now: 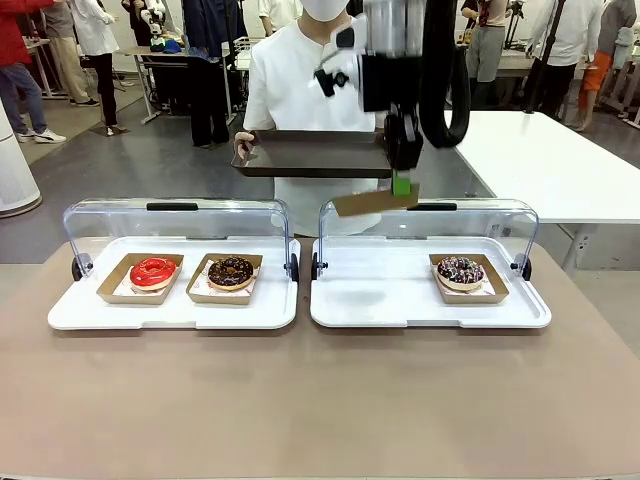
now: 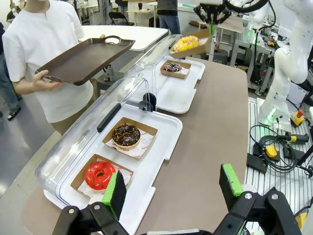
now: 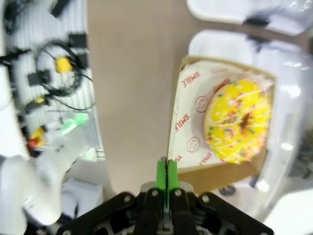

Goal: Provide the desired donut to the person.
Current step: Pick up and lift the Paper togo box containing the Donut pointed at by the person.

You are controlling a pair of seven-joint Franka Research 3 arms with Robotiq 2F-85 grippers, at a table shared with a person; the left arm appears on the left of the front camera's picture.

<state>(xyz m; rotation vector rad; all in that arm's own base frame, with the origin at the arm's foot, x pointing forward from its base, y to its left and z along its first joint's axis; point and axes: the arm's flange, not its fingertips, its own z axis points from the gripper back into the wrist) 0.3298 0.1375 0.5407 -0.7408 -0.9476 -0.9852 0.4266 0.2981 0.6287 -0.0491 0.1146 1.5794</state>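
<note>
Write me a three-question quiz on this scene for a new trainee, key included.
1. True or false: the right end effector is shut on the cardboard tray carrying the yellow donut.
2. Multiple choice: how many donuts lie in the left white tray? A one, B two, C three.
3. Short answer: what is the person holding out?
Key: 1 true; 2 B; 3 a brown serving tray.
</note>
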